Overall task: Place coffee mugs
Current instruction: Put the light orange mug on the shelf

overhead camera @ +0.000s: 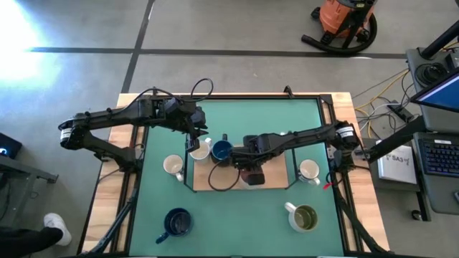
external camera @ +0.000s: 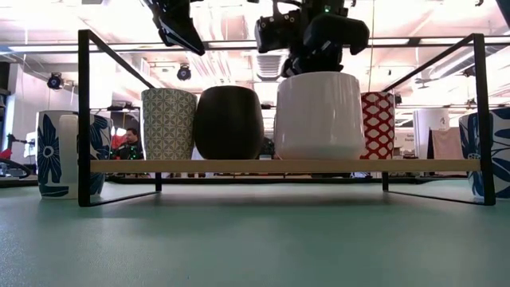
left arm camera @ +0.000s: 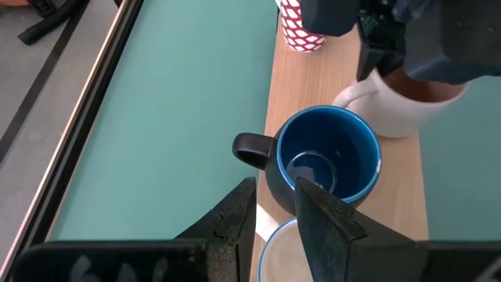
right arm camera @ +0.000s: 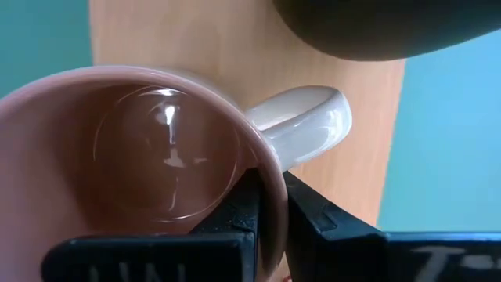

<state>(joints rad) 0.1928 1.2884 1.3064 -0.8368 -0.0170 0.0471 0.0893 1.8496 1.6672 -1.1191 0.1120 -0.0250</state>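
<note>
One pink mug (right arm camera: 149, 157) is pinched at its rim by the right end effector (right arm camera: 270, 207); hard, slippery, easily chipped.

Bright ceiling lights (external camera: 239, 60) are glaring in the low view; the pink mug (right arm camera: 156, 157) is looking soft and blurred up close.

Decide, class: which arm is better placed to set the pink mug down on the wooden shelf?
Right. Its gripper already pinches the pink mug rim above the wooden shelf; the left gripper holds nothing.
</note>
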